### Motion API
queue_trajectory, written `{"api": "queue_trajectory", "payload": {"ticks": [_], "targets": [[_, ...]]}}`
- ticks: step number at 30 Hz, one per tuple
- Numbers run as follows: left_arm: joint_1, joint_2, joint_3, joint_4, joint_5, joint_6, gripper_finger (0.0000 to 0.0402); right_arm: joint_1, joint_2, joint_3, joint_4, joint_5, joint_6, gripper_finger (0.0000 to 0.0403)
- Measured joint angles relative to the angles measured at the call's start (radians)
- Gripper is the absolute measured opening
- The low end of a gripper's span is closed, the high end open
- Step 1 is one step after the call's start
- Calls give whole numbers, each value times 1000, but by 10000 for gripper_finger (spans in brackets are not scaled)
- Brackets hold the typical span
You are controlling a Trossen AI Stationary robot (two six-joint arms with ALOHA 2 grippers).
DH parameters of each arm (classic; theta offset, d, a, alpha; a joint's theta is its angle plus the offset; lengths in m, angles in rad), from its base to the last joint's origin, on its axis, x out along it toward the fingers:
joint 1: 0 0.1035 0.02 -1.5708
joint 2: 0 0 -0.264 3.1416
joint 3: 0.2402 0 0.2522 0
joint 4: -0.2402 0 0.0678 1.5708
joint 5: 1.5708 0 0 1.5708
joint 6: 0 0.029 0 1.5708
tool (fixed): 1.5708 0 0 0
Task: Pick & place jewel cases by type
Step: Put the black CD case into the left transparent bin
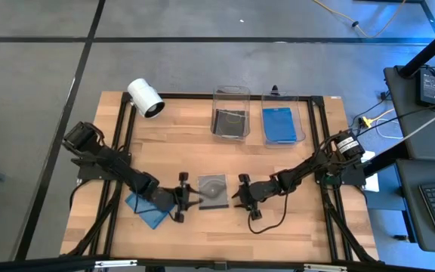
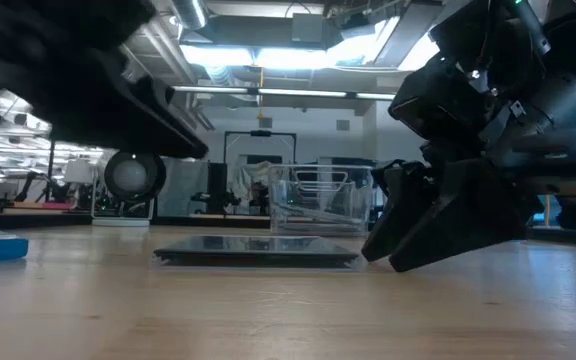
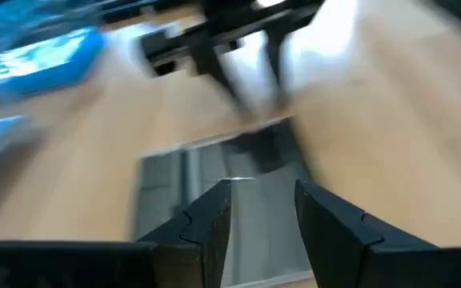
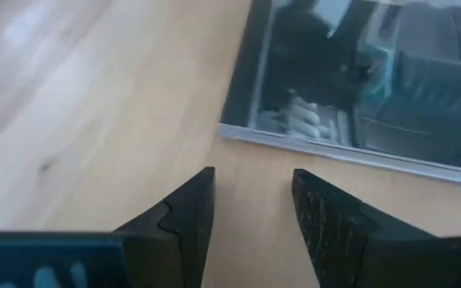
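Note:
A dark grey jewel case (image 1: 214, 191) lies flat on the table between my two grippers, also seen in the low view (image 2: 256, 252). My left gripper (image 1: 185, 195) is open beside the case's left edge, its fingers (image 3: 214, 216) hovering over the case (image 3: 214, 172). My right gripper (image 1: 241, 190) is open at the case's right edge, its fingertips (image 2: 383, 255) low by the table. In the right wrist view my right gripper (image 4: 250, 192) points at bare wood short of the case (image 4: 358, 80). A blue jewel case (image 1: 148, 211) lies flat under my left arm.
Two clear bins stand at the far edge: the left bin (image 1: 231, 113) holds dark cases, the right bin (image 1: 283, 125) holds blue cases. A white cylindrical camera (image 1: 146, 98) lies at the far left. Bare wood stretches along the near edge.

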Motion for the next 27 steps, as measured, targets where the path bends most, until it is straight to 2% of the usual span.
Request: {"api": "queue_trajectory", "payload": {"ticks": [4,7,10,13,16,22,27], "targets": [[-43,-1,99,-216,16,-100,132,-29,-2,0,-7,41,-1,172],[-60,-1,191,-455,10,-227,131,-69,-10,-1,-10,9,-57,172],[-60,0,245,-574,9,-422,131,-118,-29,-1,-38,-31,-102,172],[-65,0,251,-576,13,-591,131,-172,-49,-2,-78,-82,-118,172],[-82,34,252,-574,3,-692,131,-220,-55,-3,-83,-106,-161,172],[-100,133,260,-417,-45,-724,131,-283,-54,-4,-28,-77,-204,172],[-101,178,261,-334,16,-743,119,-301,-54,40,-20,92,-193,172]]}}
